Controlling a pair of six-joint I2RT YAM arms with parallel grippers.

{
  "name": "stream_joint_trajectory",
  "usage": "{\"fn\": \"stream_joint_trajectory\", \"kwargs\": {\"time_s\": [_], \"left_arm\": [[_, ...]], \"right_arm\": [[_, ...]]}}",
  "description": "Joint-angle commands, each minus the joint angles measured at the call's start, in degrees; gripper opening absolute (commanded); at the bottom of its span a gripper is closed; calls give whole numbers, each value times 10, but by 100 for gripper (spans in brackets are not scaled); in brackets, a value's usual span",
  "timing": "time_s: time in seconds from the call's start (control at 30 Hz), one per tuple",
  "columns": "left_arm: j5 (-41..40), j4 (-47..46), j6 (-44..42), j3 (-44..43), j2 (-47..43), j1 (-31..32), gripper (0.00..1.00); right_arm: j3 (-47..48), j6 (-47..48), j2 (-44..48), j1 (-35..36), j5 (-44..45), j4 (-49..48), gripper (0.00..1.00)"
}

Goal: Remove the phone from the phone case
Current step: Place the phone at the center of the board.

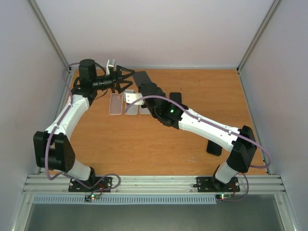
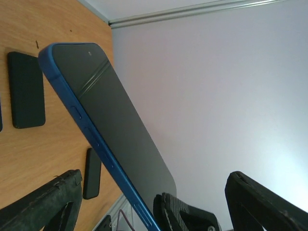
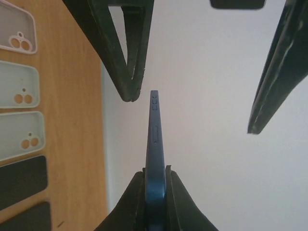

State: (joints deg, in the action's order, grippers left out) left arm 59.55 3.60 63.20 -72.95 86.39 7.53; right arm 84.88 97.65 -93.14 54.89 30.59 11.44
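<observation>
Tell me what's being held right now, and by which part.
The right gripper clamps the blue phone by its bottom end; the open left gripper holds nothing.

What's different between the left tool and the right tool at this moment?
The left tool stands wide open, empty; the right tool is shut. The right tool pinches the blue phone by its edge; the left tool's fingers flank the phone without touching. Both are black and two-fingered.

The lower end of the blue phone (image 2: 110, 125) is cut off by the left wrist view's bottom edge, its base is hidden between the fingers (image 3: 132, 202) of the right gripper (image 3: 155, 171), and a dark object (image 3: 237, 4) is cropped beyond recognition by the right wrist view's top edge.
</observation>
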Motion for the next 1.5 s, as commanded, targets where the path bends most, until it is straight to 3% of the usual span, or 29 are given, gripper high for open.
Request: {"fn": "stream_joint_trajectory", "kwargs": {"time_s": [0.0,0.2,0.77,0.87,0.97,1.07,1.17,1.23,1.37,1.47], "left_arm": [[-8,18,-33,-3,0,3,81],[7,-140,92,27,10,5,68],[3,-202,155,38,15,6,13],[2,-206,160,37,14,6,5],[0,-209,160,36,13,6,2],[-1,-210,155,31,12,5,0],[3,-203,140,16,12,2,0],[6,-192,117,4,12,-2,0],[14,-148,53,-22,11,-4,0],[17,-93,-25,-43,9,-5,0]], "right_arm": [[-25,74,23,17,32,-137,1],[-44,101,20,30,38,-196,1],[-114,190,16,50,38,-357,2],[-119,184,22,50,39,-349,12],[-125,180,28,50,38,-345,36],[-134,171,34,51,35,-341,47],[-138,131,45,51,34,-287,66],[-133,74,54,50,32,-220,75],[-52,-121,62,45,-10,71,95],[15,-233,60,32,-77,216,99]]}}
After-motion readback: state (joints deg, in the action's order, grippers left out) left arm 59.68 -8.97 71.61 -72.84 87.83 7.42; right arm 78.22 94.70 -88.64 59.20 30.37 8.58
